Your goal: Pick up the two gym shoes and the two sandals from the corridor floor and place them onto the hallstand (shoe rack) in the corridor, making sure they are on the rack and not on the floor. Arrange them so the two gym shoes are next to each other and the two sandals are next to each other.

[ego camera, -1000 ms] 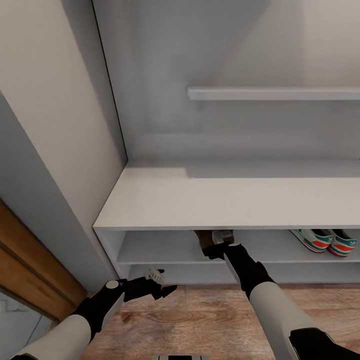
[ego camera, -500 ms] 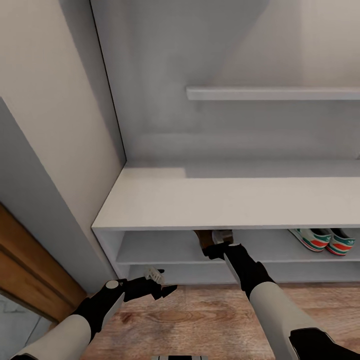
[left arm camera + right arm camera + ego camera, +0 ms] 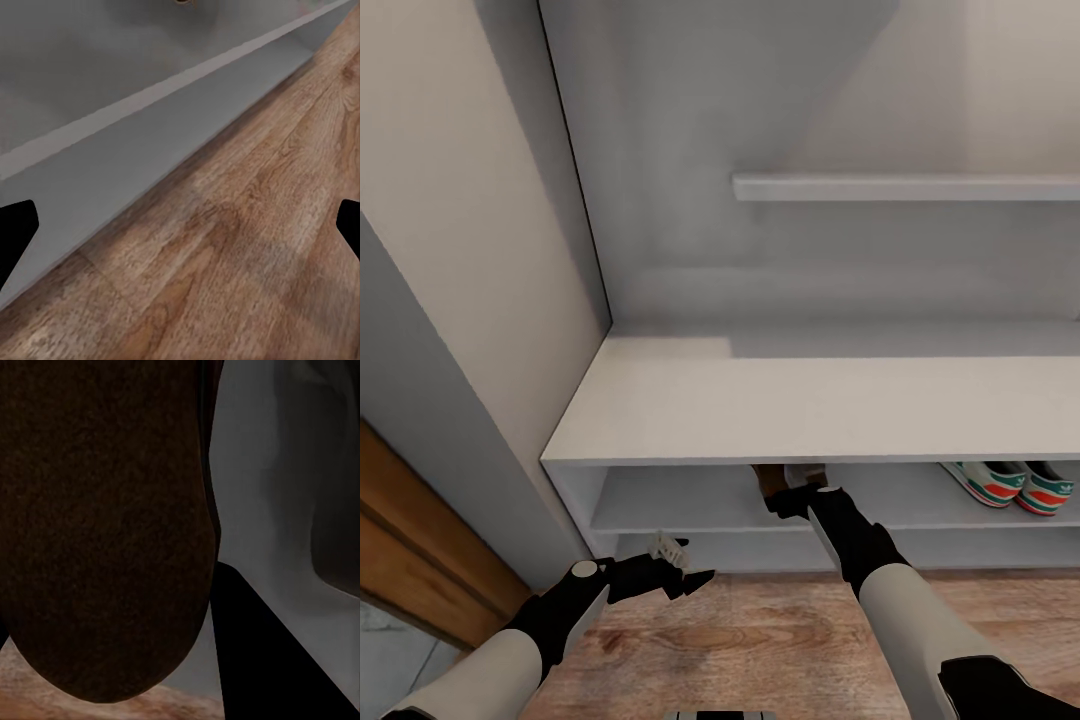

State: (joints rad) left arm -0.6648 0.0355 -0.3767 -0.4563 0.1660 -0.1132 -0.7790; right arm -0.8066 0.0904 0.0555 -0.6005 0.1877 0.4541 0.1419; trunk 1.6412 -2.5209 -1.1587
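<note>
- Right now right tool reaches into hallstand upper opening, pinching a sandal.
- Gym shoes side by side, well apart from sandal, same shelf.
- Left tool spread over corridor floor.

Hallstand straight ahead, bench top over two low shelf openings, wall shelf above and behind. Gym shoes side by side in upper opening, far right. Sandal in same opening near centre, well left of them, right gripper at it. Left gripper over corridor floor, just before the lower opening's left end.
</note>
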